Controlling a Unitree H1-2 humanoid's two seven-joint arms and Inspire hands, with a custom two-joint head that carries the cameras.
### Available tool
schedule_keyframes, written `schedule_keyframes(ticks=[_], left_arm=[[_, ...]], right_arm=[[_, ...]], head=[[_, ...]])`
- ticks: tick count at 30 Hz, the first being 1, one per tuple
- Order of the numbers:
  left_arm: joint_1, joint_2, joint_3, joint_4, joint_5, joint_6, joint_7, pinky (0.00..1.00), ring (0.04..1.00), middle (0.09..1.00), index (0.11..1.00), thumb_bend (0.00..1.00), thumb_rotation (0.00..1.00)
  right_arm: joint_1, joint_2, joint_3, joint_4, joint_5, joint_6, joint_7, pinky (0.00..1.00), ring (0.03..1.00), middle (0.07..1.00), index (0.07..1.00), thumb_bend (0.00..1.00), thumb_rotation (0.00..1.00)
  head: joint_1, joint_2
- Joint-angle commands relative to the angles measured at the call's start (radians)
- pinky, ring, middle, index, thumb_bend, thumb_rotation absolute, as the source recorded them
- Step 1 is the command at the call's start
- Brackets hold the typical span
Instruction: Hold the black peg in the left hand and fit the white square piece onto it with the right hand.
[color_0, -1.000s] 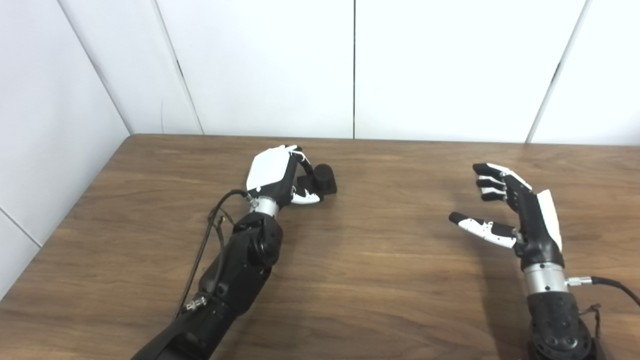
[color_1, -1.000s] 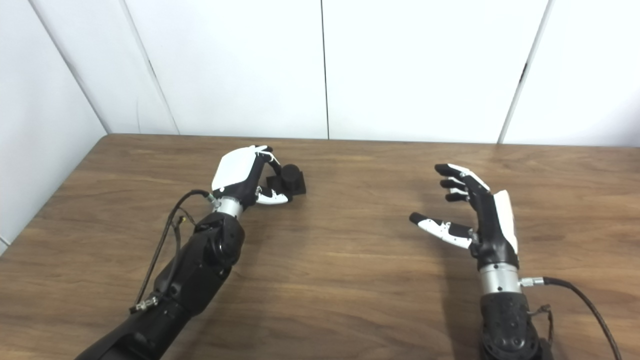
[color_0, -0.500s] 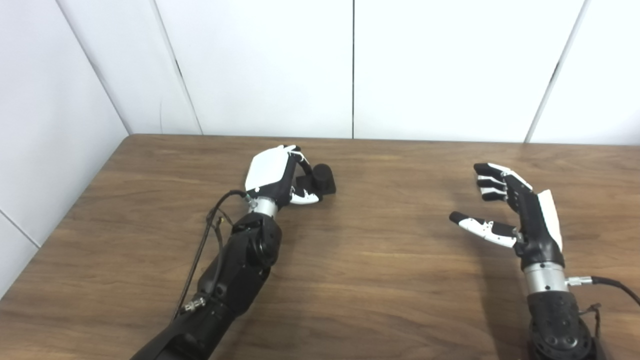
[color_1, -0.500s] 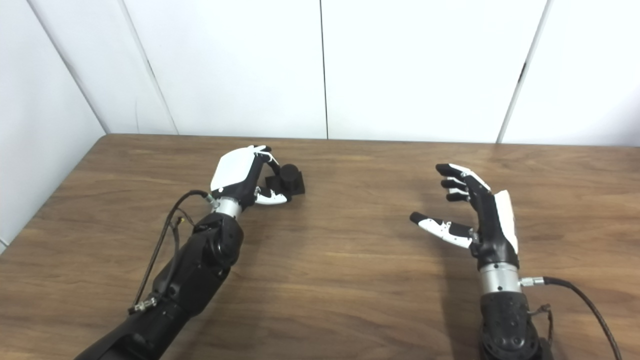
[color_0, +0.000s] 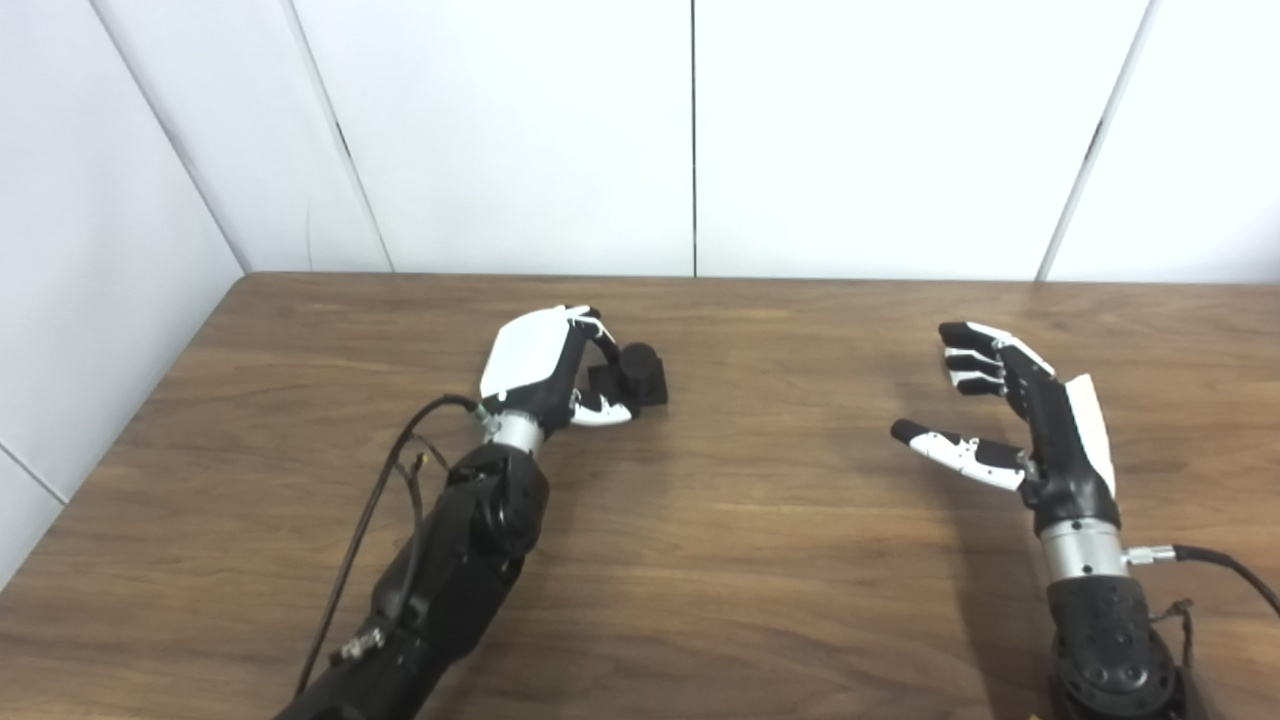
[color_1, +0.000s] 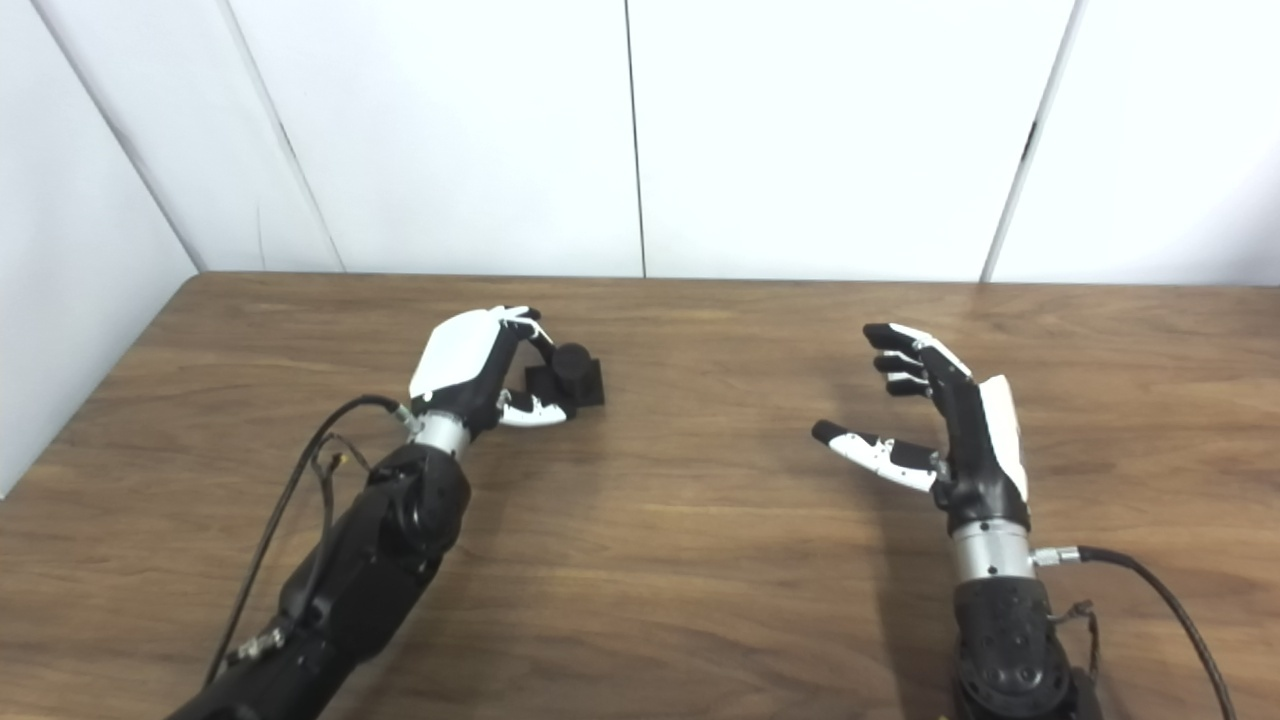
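The black peg (color_0: 641, 371), a short cylinder on a square black base, rests on the wooden table (color_0: 760, 540) left of centre. My left hand (color_0: 545, 366) lies against its left side. The fingers curl over the base and the thumb (color_0: 603, 409) presses along its front, so the hand is shut on the peg. Far to the right my right hand (color_0: 1030, 425) hovers above the table, open, palm facing left, fingers spread, holding nothing. No white square piece shows in either view.
White wall panels (color_0: 690, 140) rise behind the table's far edge and along its left side. A black cable (color_0: 375, 500) runs along the left forearm, and another cable (color_1: 1150, 590) leaves the right wrist.
The whole picture has shifted slightly, so the camera moved. My left hand and the peg have come slightly nearer to me; my right hand keeps about the same place and pose.
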Motion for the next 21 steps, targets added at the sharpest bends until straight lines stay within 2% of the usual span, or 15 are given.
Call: schedule_keyframes(ticks=[1, 8, 21], left_arm=[[0.031, 0.004, -0.024, -0.037, -0.009, 0.006, -0.07, 0.96, 0.934, 0.888, 0.488, 0.51, 0.1], [0.063, 0.006, -0.019, -0.126, -0.028, -0.011, -0.11, 0.93, 0.922, 0.881, 0.487, 0.51, 0.1], [0.113, -0.001, -0.012, -0.238, -0.063, -0.014, -0.186, 0.95, 0.933, 0.887, 0.486, 0.51, 0.1]], right_arm=[[-0.039, -0.007, -0.004, -0.035, -0.004, -0.013, -0.009, 0.66, 0.731, 0.772, 0.745, 0.68, 0.14], [-0.043, -0.005, -0.001, -0.024, -0.004, -0.025, -0.014, 0.64, 0.725, 0.769, 0.741, 0.68, 0.15], [-0.041, 0.002, 0.002, -0.037, -0.002, -0.017, -0.011, 0.63, 0.738, 0.778, 0.74, 0.68, 0.15]], head=[[0.0, 0.001], [-0.006, 0.002], [-0.028, 0.006]])
